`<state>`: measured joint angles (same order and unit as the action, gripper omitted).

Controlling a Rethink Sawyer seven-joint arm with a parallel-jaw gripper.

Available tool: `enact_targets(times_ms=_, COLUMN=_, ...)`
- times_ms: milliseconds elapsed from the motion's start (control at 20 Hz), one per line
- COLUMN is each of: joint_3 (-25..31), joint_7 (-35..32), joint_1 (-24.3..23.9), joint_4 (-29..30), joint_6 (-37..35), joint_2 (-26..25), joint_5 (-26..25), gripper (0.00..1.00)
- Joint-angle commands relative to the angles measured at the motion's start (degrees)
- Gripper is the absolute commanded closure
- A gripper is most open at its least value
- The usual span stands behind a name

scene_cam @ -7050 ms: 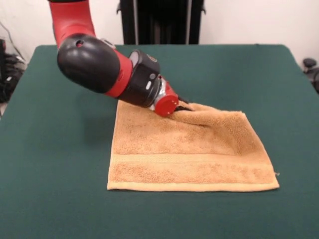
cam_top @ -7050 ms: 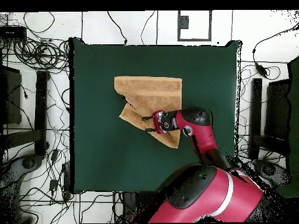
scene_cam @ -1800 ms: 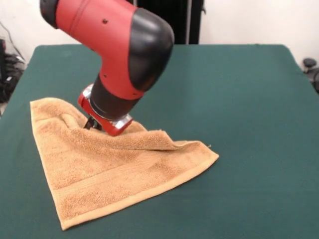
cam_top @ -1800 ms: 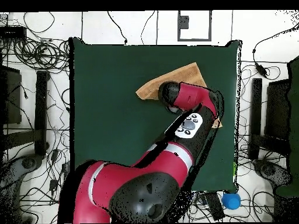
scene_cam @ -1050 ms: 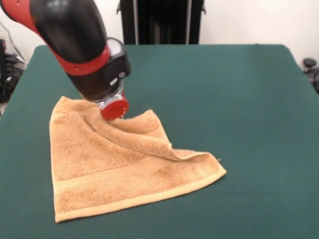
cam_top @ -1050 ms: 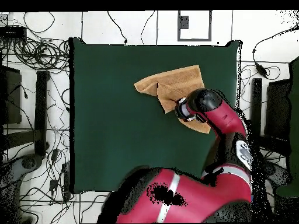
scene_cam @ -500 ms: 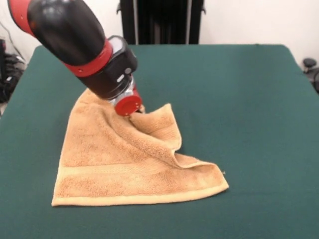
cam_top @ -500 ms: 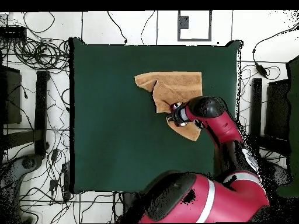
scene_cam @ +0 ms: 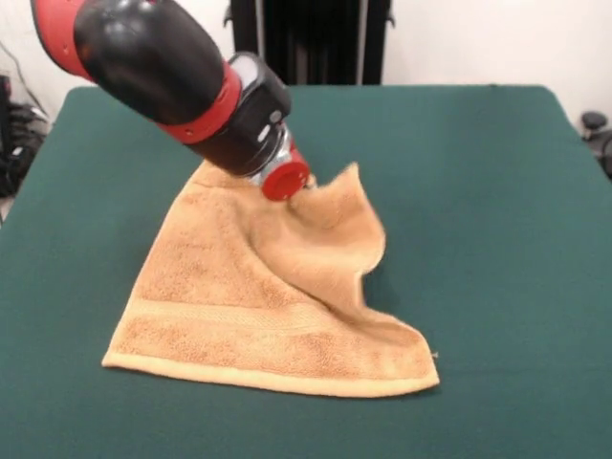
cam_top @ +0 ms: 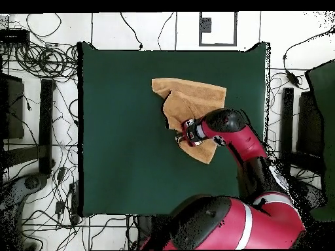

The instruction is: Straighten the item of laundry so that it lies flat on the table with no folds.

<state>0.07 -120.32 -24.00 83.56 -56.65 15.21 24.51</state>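
Front view: gripper [scene_cam: 298, 191], pinched on hand towel [scene_cam: 258, 306] fold, has dragged it rightward since half a second back; flap opens partly, crease remains mid-table [scene_cam: 478, 191].

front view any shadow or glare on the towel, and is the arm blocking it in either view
Front view: even light, no glare; the raised fold of the towel drops a small dark shadow on the table; the arm hides its far corner. Overhead view: the arm covers part of the towel.

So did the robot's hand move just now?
Yes. In the front view the gripper has shifted rightward and slightly toward the table's far edge, dragging the towel's raised fold with it.
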Motion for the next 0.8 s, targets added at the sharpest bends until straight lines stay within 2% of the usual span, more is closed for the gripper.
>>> enact_targets(times_ms=50, joint_3=5.6, joint_7=4.2, joint_1=0.4, joint_4=-1.3, joint_6=-22.2, joint_2=-2.2, joint_5=-10.4, gripper=1.0)
enact_targets(times_ms=250, joint_3=4.8, joint_7=5.2, joint_1=-1.3, joint_4=-10.5, joint_6=-28.6, joint_2=-7.8, joint_5=-16.0, gripper=1.0)
enact_targets(times_ms=550, joint_3=5.7, joint_7=6.3, joint_1=-3.4, joint_4=-14.5, joint_6=-30.7, joint_2=-10.3, joint_5=-20.3, gripper=1.0)
enact_targets(times_ms=700, joint_3=6.6, joint_7=6.0, joint_1=-4.1, joint_4=-15.5, joint_6=-31.4, joint_2=-10.9, joint_5=-20.7, gripper=1.0)
enact_targets(times_ms=750, joint_3=7.1, joint_7=5.2, joint_1=-4.5, joint_4=-15.5, joint_6=-31.5, joint_2=-11.1, joint_5=-20.6, gripper=0.0)
enact_targets(times_ms=800, joint_3=7.2, joint_7=5.1, joint_1=-4.5, joint_4=-15.3, joint_6=-31.1, joint_2=-11.0, joint_5=-20.5, gripper=0.0)
